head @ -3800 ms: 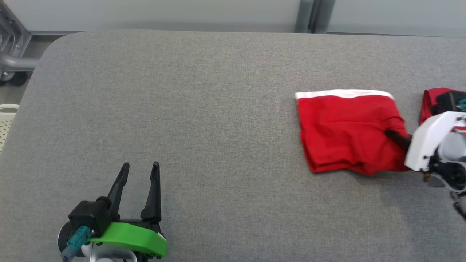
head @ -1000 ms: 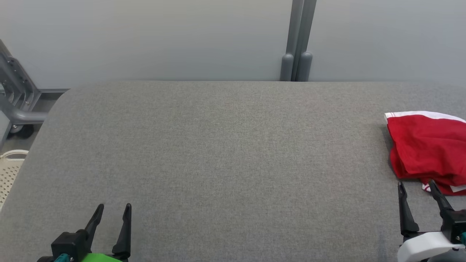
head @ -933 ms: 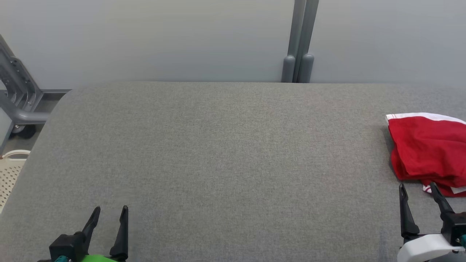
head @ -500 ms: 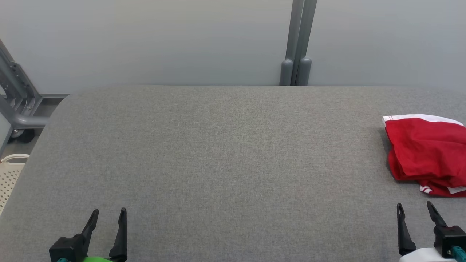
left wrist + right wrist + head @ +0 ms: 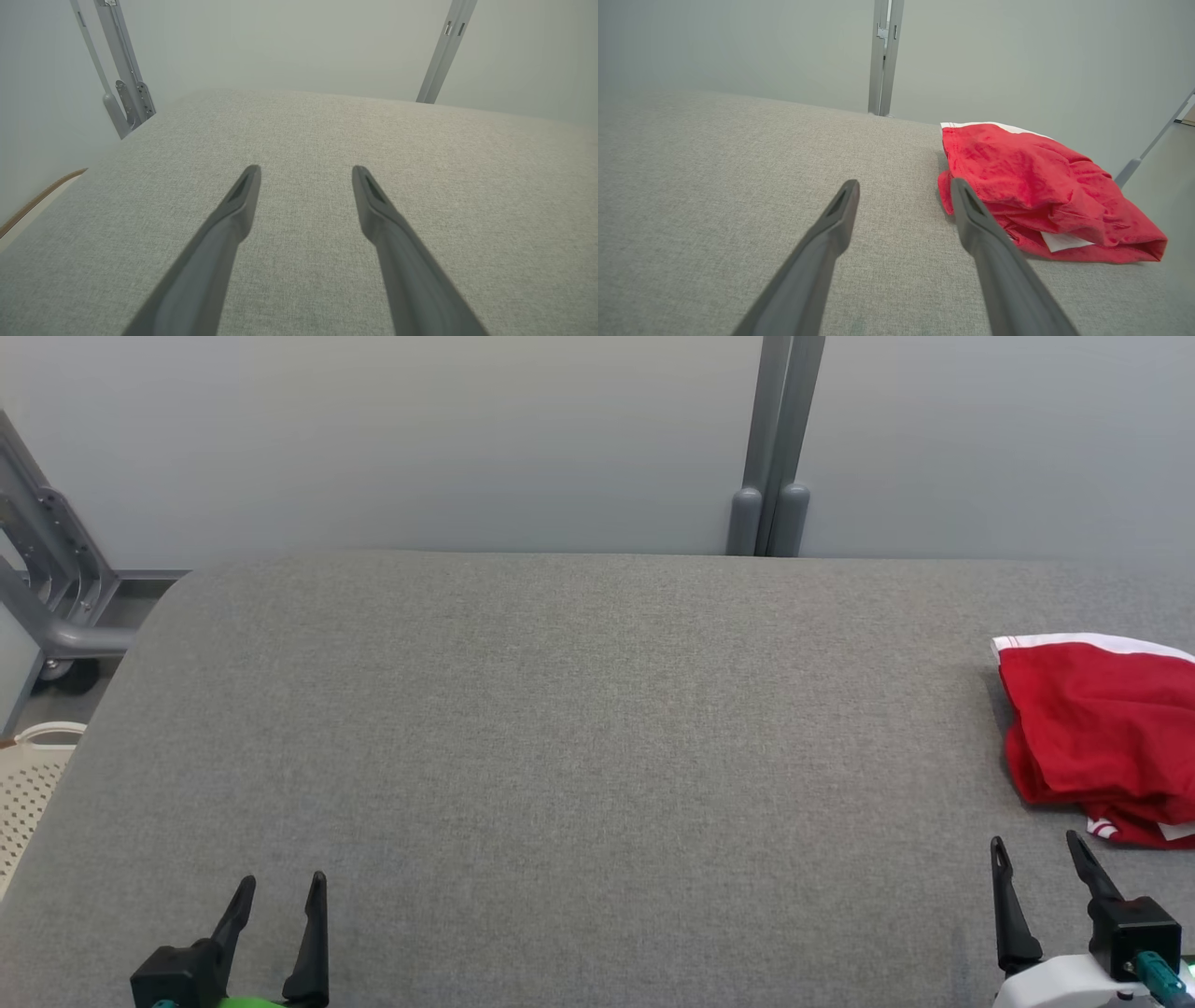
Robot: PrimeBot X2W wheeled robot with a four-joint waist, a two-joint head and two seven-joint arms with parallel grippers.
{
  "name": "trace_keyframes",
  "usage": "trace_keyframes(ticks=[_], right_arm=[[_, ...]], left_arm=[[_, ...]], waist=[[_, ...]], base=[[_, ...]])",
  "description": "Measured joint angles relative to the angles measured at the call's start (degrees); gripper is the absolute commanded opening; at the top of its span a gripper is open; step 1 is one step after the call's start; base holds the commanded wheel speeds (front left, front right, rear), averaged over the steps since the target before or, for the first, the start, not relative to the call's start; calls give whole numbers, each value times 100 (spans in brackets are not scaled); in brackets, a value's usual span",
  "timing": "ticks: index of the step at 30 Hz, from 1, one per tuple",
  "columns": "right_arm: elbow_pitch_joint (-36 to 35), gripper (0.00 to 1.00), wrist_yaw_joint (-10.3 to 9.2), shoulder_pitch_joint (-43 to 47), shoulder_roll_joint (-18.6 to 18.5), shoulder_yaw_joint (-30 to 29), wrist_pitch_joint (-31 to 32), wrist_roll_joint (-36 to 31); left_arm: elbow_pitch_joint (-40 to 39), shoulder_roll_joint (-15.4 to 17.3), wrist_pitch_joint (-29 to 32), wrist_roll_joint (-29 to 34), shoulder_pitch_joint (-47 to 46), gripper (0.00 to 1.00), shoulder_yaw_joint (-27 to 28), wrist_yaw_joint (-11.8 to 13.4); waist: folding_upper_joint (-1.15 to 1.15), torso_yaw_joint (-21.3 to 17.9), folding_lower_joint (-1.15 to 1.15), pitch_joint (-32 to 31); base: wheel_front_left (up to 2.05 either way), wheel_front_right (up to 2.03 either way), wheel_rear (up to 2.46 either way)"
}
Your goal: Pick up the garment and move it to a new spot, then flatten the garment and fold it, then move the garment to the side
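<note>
Garment (image 5: 1102, 728), red with a white band, lies folded near the right edge of the grey table (image 5: 560, 709), just ahead of my right gripper (image 5: 1035, 840), and I see it and my left gripper (image 5: 284, 878) both spread wide, holding nothing.

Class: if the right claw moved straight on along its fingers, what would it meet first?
Probably the red garment, its left edge brushed by one finger; between the fingers lies grey table. Depth unclear.
</note>
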Motion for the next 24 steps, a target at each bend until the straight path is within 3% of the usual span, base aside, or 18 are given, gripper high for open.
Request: trace_keyframes(ticks=[14,15,24], right_arm=[[57,100,2,44,46,12,3,-1],[79,0,2,46,52,18,3,-1],[461,0,2,137,179,9,165,281]], left_arm=[[79,-34,10,-3,30,100,-52,0],[102,-38,11,-3,31,0,-60,0],[388,-201,129,-231,148,0,-97,1]], waist=[[0,-49,0,37],[0,-52,0,39],[0,-72,0,46]], base=[[0,0,0],[0,0,0],[0,0,0]])
